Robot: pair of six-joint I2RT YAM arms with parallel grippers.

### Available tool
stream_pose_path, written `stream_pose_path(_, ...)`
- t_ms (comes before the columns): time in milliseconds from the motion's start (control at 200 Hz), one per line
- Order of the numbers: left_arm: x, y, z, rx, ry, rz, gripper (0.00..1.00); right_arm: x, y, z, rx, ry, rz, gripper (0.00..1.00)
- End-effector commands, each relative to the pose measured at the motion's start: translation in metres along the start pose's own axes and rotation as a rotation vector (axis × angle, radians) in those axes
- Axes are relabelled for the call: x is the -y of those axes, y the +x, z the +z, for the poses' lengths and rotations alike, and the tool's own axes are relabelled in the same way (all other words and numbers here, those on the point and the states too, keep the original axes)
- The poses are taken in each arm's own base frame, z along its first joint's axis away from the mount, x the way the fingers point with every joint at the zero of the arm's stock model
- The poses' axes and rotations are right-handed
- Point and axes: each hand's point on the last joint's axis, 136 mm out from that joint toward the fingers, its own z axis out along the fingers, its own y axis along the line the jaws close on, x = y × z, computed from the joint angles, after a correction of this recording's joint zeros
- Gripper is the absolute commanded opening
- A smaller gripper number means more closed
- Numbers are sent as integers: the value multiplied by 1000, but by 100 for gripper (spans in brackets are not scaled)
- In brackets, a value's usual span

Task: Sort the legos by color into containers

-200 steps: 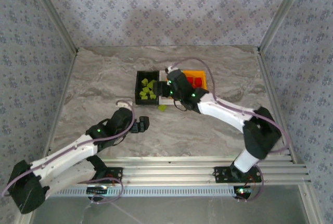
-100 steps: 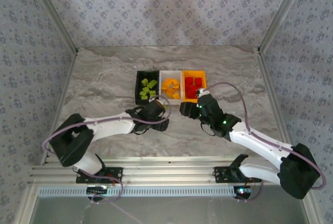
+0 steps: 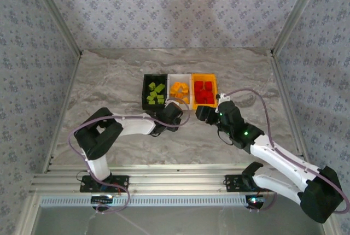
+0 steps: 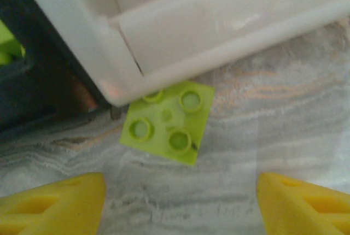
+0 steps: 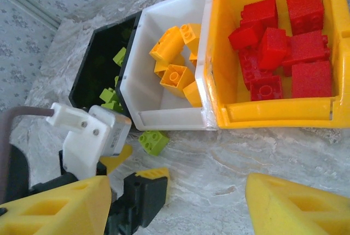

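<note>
Just ahead of left gripper (image 4: 180, 207), lime lego (image 4: 167, 123) touches white bin (image 4: 219, 16)

left arm (image 3: 131, 125) folded tight, elbow out to its left, forearm running right. left gripper (image 3: 173, 116) angled down, jaws spread wide, nothing between them. right arm (image 3: 279, 156) elbow far right and near the bases, forearm reaching up-left. right gripper (image 3: 203, 113) jaws wide apart too, empty. grippers near each other, not touching
</note>
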Motion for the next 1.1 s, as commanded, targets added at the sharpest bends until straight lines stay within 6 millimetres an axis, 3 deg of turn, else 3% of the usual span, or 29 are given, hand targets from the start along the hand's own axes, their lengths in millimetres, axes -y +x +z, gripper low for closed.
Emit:
stream_pose_path(0, -11, -19, 10, 45, -60, -18, 68, 9, -1, -7, 15, 27, 12, 68)
stream_pose_path(280, -8, -17, 26, 38, -64, -20, 59, 8, -7, -16, 35, 17, 17, 69)
stream_pose_path(620, -7, 2, 17, 22, -54, -12, 31, 13, -9, -17, 43, 32, 23, 69)
stream_pose_path(725, -5, 8, 3, 28, -38, -22, 29, 17, -7, -16, 39, 48, 23, 70)
stream_pose_path(959, -2, 17, -47, 43, 16, -72, 26, 23, -5, -15, 40, 62, 39, 70)
stream_pose_path(1094, -15, -3, -83, 114, 31, -141, 25, 25, -5, -14, 39, 62, 46, 70)
